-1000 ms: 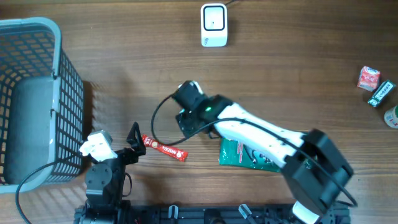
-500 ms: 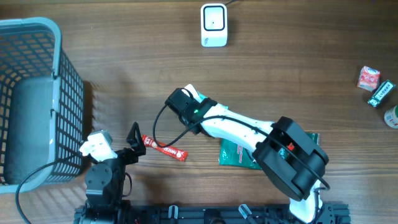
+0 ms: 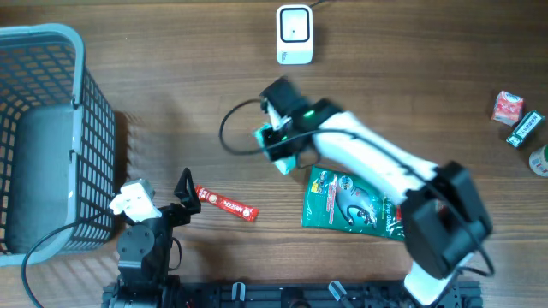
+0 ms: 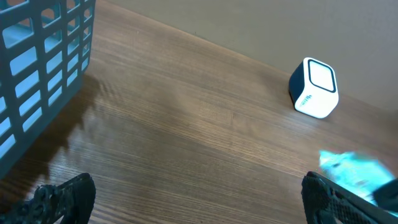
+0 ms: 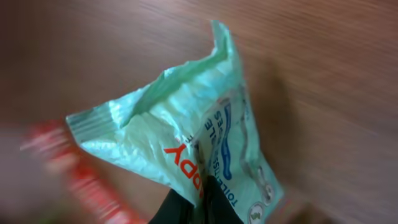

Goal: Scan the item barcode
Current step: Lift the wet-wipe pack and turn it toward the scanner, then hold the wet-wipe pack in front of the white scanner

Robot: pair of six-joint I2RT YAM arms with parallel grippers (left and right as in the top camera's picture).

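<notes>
My right gripper (image 3: 279, 152) is shut on a pale mint-green packet (image 5: 186, 134), pinching its lower edge between the dark fingers (image 5: 214, 205). The packet is crumpled, carries red and blue print, and hangs above the wood; the overhead view shows only a pale sliver of it (image 3: 283, 163) under the gripper. The white barcode scanner (image 3: 294, 35) stands at the table's far edge, beyond the gripper, and appears in the left wrist view too (image 4: 314, 88). My left gripper (image 4: 199, 199) is held open above the table at the front left, with nothing between its fingers.
A darker green packet (image 3: 347, 202) lies flat beside the right arm. A red stick-shaped bar (image 3: 225, 204) lies by the left gripper. A grey wire basket (image 3: 51, 128) fills the left side. Small boxes (image 3: 514, 115) sit at the far right edge.
My right gripper has closed on the mint packet and moved a little toward the scanner. The arm has swung off the darker green packet. The left arm has stayed still.
</notes>
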